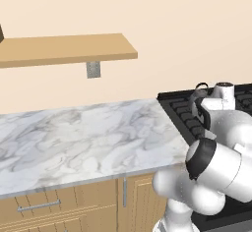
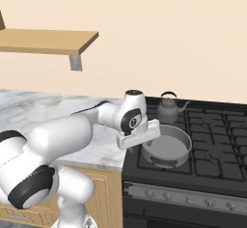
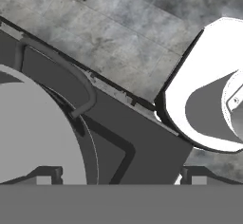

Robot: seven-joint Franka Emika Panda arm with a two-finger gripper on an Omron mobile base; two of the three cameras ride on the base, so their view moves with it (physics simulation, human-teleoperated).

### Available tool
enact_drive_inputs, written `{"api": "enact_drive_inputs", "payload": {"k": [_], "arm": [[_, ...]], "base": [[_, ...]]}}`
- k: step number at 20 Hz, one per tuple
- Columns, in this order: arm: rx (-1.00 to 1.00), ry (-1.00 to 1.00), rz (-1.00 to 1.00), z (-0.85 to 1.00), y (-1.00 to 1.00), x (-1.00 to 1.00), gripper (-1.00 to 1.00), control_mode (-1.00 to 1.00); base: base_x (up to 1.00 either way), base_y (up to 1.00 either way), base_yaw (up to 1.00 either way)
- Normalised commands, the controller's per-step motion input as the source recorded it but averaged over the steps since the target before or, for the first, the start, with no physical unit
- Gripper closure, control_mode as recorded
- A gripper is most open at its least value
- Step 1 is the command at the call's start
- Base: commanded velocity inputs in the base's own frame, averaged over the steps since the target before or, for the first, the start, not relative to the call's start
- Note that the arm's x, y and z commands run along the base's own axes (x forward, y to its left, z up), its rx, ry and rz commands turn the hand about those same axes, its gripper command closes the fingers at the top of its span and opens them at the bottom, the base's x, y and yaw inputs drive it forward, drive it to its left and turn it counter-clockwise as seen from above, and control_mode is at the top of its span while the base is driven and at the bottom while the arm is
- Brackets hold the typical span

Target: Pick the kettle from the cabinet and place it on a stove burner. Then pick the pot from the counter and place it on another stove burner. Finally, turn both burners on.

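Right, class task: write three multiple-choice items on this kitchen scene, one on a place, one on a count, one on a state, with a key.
1. Where does the pot sit?
A. on the shelf
B. on a front stove burner
C. on the counter

2. How many vessels stand on the stove?
A. one
B. two
C. three

3. How is the gripper?
A. open
B. shut on the pot
C. shut on the kettle

Key: 1 B, grates show around it; 2 B, the kettle stands behind the pot; 3 A, its fingertips stand wide apart beside the pot's handle.
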Motion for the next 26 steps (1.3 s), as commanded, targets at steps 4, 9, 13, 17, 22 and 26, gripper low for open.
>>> {"api": "enact_drive_inputs", "payload": {"k": [4, 9, 13, 17, 22, 26], "arm": [[-0.01, -0.05, 0.00, 0.35, 0.02, -0.35, -1.00, -1.00], [-0.01, -0.07, 0.00, 0.32, 0.00, -0.39, -1.00, -1.00], [0.00, -0.07, 0.00, 0.24, 0.00, -0.43, -1.00, -1.00], [0.00, -0.11, 0.00, 0.12, 0.00, -0.46, -1.00, -1.00], [0.01, -0.04, 0.00, 0.01, 0.00, -0.43, -1.00, -1.00], [0.02, -0.03, 0.00, -0.01, 0.00, -0.41, -1.00, -1.00]], "base": [[0.00, 0.00, 0.00], [0.00, 0.00, 0.00], [0.00, 0.00, 0.00], [0.00, 0.00, 0.00], [0.00, 0.00, 0.00], [0.00, 0.00, 0.00]]}}
